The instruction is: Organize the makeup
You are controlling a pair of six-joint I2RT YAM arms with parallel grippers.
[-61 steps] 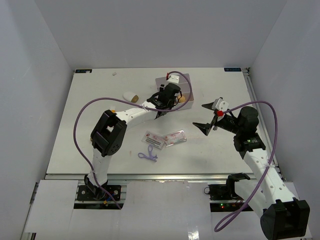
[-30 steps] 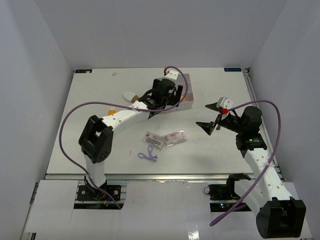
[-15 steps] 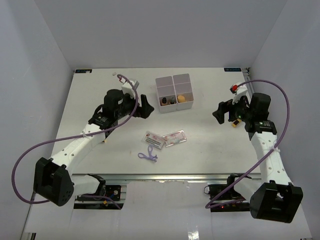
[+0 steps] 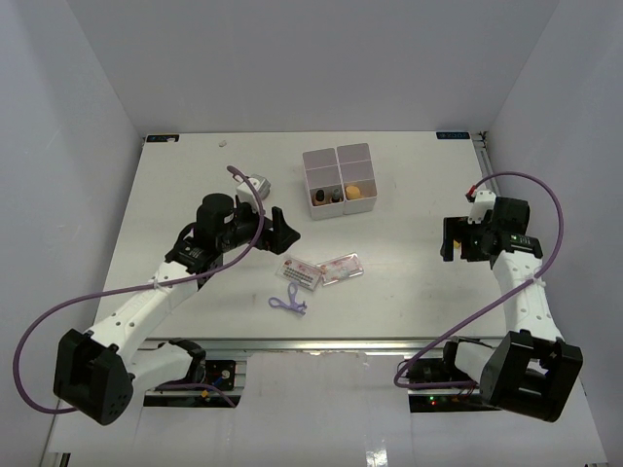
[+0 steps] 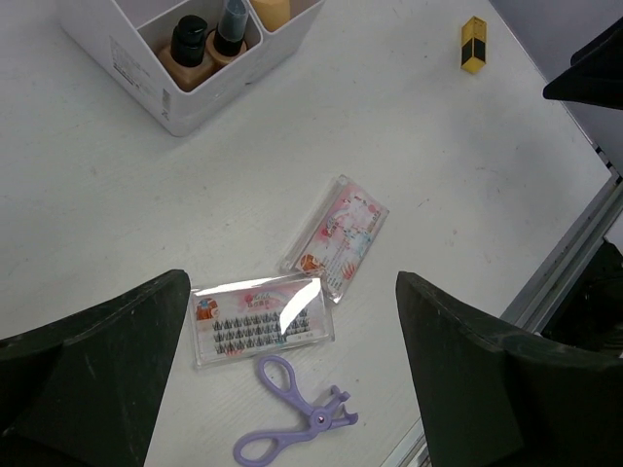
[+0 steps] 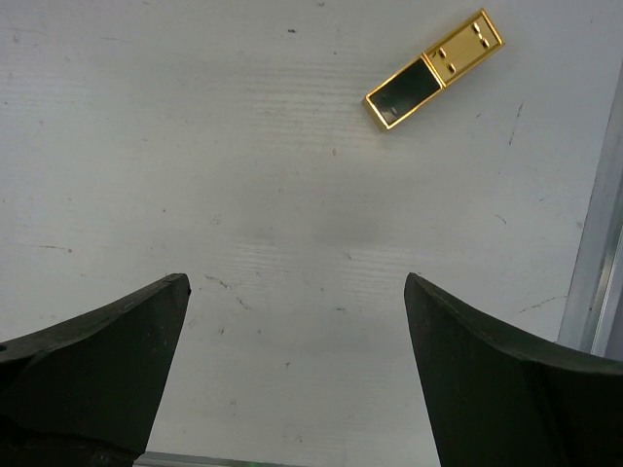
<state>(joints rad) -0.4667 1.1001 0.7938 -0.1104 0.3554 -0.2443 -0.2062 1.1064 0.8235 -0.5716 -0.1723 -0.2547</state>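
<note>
— Purple plastic scissor-handled tool (image 5: 316, 420) lying flat on the white worktop (image 5: 467, 195), folks, and just beyond it a flat clear packet of black lashes with pink-red print (image 5: 261, 326). What's next to that?

— A second flat clear packet with pink-red print (image 5: 338, 238), angled away, one corner touching the first or as good as touching (too close to call). All three sit near the front middle of the worktop.

— And the left fingers (image 5: 92, 375)?

— Black, spread wide, nothing between them! They hang above the worktop with both packets in view in the gap.

— Further back, there's the white four-compartment plastic box (image 5: 136, 78).

— Yes, two tan bottles with black caps (image 5: 188, 49) stand upright side by side in one compartment. A tan-orange rounded piece (image 5: 274, 10) sits in the next compartment along, mostly cut off by the frame edge there. From overhead, the bottles are in the near left compartment and the orange piece in the near right.

— Over to the other side!

— The right fingers (image 6: 88, 365) are also black, also wide apart and carrying nothing, pointing down at bare worktop. A gold rectangular tube with a black section (image 6: 433, 68) lies on its side just ahead of them. It is well apart from the box and the packets, and close to the metal rail (image 6: 599, 253) along the worktop's right edge.
</note>
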